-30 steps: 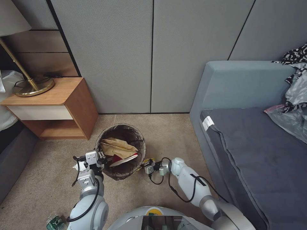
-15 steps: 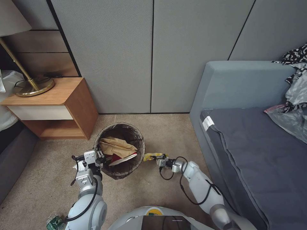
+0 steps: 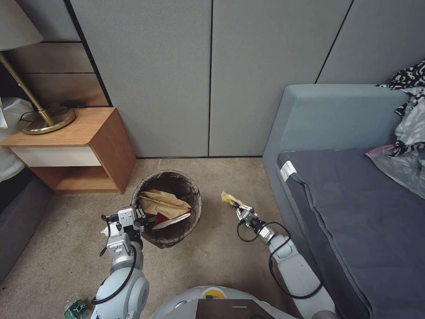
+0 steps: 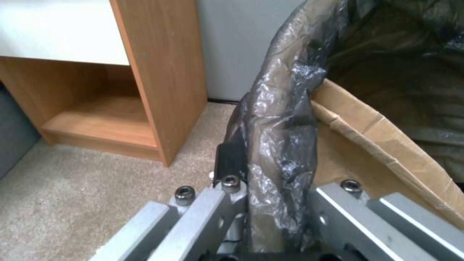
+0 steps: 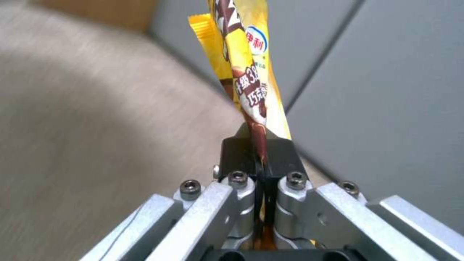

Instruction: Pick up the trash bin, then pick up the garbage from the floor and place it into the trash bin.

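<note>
Moved since half a second ago: right gripper (image 3: 237, 207), formerly close beside the bin rim, now farther from it and nearer the sofa (image 3: 310, 133), raised over the carpet (image 3: 212, 261); yellow snack packet (image 3: 230, 199) carried along.

Right gripper: fingers pinched tight on the brown end of the packet (image 5: 244, 72), which sticks out past the fingertips, clear of the floor.

Left gripper (image 3: 138, 218): clamped across the bag-lined rim, one finger (image 4: 232, 159) outside the wall, the other inside.

Trash bin (image 3: 192, 195): just ahead of the left gripper, between the two grippers. Contents: tan paper bag (image 3: 161, 203), red-white wrapper (image 3: 170, 219).

Green bottle (image 3: 76, 308): behind the left gripper, beside that arm.

Nightstand (image 3: 88, 150): beyond the left gripper.
</note>
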### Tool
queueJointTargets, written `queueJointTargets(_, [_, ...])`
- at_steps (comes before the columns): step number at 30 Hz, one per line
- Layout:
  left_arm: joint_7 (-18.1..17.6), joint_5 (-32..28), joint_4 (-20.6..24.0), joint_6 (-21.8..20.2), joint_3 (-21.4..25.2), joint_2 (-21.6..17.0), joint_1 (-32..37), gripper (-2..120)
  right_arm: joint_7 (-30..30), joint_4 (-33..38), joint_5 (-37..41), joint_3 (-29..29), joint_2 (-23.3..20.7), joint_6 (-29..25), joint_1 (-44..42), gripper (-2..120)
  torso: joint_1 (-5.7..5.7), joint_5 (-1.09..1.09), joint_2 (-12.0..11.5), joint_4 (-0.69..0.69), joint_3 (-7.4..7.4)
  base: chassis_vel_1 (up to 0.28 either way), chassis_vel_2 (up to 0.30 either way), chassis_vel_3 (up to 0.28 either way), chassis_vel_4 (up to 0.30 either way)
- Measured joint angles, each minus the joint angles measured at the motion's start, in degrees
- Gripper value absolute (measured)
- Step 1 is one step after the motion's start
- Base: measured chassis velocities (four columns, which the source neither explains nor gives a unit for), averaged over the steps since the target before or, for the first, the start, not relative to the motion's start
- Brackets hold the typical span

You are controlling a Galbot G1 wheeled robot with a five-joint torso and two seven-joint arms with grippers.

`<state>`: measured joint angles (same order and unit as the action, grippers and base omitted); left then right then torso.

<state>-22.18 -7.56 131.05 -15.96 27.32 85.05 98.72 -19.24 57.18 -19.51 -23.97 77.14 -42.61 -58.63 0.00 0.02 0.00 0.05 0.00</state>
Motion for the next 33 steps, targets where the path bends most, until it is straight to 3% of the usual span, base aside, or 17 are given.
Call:
queueJointTargets(13, [0.0,-0.1,-0.3,0.0,-0.1,-0.2,0.0,0,2.3,9.8,9.2,0.1,-0.8,2.3,-3.9,0,0.00,0.00,0.0,0.01,0.00,0.000,0.000,0.000,0.000])
queueJointTargets(14, [0.0,-0.1,-0.4,0.0,-0.2,-0.2,0.0,0,2.7,12.1,11.0,0.2,-1.0,2.7,-4.6,0,0.00,-0.02,0.0,0.01,0.00,0.000,0.000,0.000,0.000])
queueJointTargets(16, [0.0,0.0,-0.9,0.0,-0.6,-0.3,-0.3,0,4.2,23.2,18.3,1.2,-2.0,5.5,-8.4,0,0.00,-0.05,0.0,0.02,0.00,0.000,0.000,0.000,0.000])
queueJointTargets(21, [0.1,0.2,-1.2,0.1,-0.9,-0.4,-0.2,0,4.8,32.2,21.0,2.3,-2.8,7.0,-11.8,0,0.00,-0.01,0.0,0.01,0.00,0.000,0.000,0.000,0.000])
queueJointTargets(23, [0.1,0.5,-1.4,0.1,-1.3,-0.4,-0.1,0,4.8,40.0,21.7,3.6,-3.6,7.8,-14.0,0,0.00,-0.02,0.0,0.00,0.00,0.000,0.000,0.000,0.000])
queueJointTargets(27, [0.2,0.8,-1.4,0.1,-1.8,-0.4,0.0,0,4.8,45.9,22.3,5.7,-4.8,8.8,-14.8,0,0.00,-0.02,0.0,0.02,0.00,0.000,0.000,0.000,0.000])
queueJointTargets(33, [0.3,1.2,-1.2,0.1,-2.3,-0.3,0.1,0,5.5,53.9,25.3,13.9,-8.2,13.8,-13.8,0,0.00,-0.03,0.0,0.01,0.00,0.000,0.000,0.000,0.000])
